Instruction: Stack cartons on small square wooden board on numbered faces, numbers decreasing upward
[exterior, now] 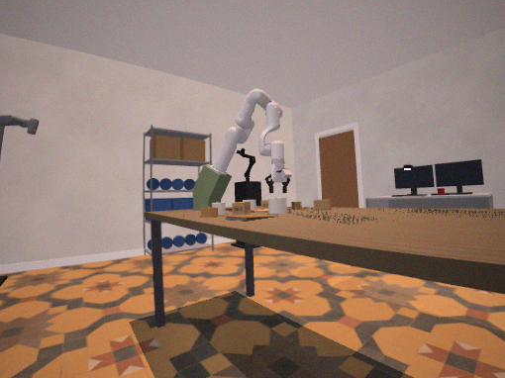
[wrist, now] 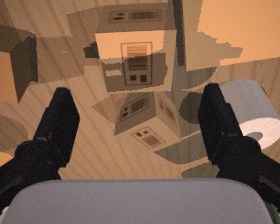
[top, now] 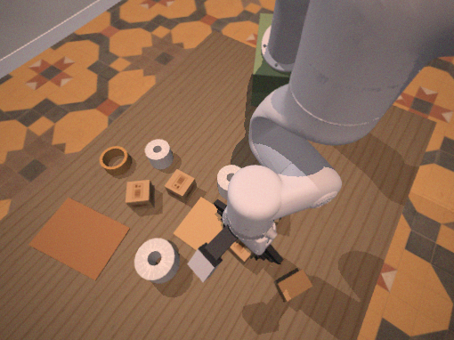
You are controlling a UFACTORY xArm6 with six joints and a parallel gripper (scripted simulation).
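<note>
My gripper (top: pixel 246 237) (exterior: pixel 278 186) (wrist: pixel 137 100) is open and empty, pointing down just above the table. In the wrist view a carton (wrist: pixel 145 122) lies tilted below the fingers, and a second carton (wrist: pixel 134 60) sits just beyond it. In the overhead view one carton (top: pixel 240 251) peeks out under the wrist. The small square wooden board (top: pixel 198 223) (wrist: pixel 235 25) lies bare beside it. Two more cartons (top: pixel 138 192) (top: pixel 180 183) stand further left. Another box (top: pixel 294 285) lies to the right of the gripper.
A larger flat board (top: pixel 80 237) lies at the left. White rolls (top: pixel 158 153) (top: pixel 157 259) (top: pixel 227 176) and a wooden ring (top: pixel 113 156) stand around the cartons. One roll (wrist: pixel 250 117) is close to the right finger. The arm's green base (top: pixel 263 66) is at the back.
</note>
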